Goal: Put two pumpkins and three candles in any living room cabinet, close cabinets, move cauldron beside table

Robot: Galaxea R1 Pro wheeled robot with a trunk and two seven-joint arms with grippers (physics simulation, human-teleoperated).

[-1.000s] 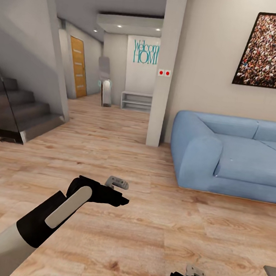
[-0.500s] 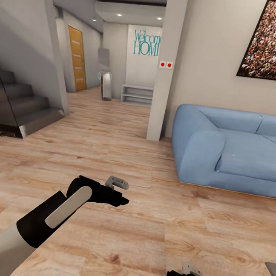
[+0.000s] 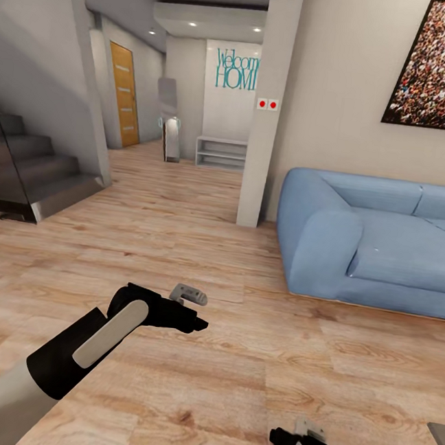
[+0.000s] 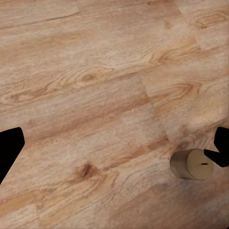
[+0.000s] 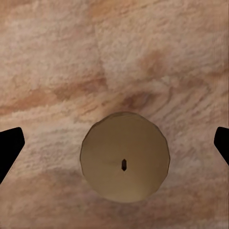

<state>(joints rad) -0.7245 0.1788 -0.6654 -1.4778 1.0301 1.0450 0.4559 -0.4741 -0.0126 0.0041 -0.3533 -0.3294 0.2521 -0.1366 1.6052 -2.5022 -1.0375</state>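
Candle (image 5: 124, 162) stands upright, wick up, seemingly untouched between wide-spread right end effector (image 5: 114, 143) fingers.

Wide open plank floor (image 3: 199, 247) ahead, plenty of passing room; the blue sofa (image 3: 378, 247) blocks the right, the pillar (image 3: 265, 117) stands centre (stairs (image 3: 28, 173) crowd the left).

Matt light wood plank floor (image 3: 178, 245), soft blue cloth sofa (image 3: 372, 246), waxy matt beige candle (image 5: 125, 163)
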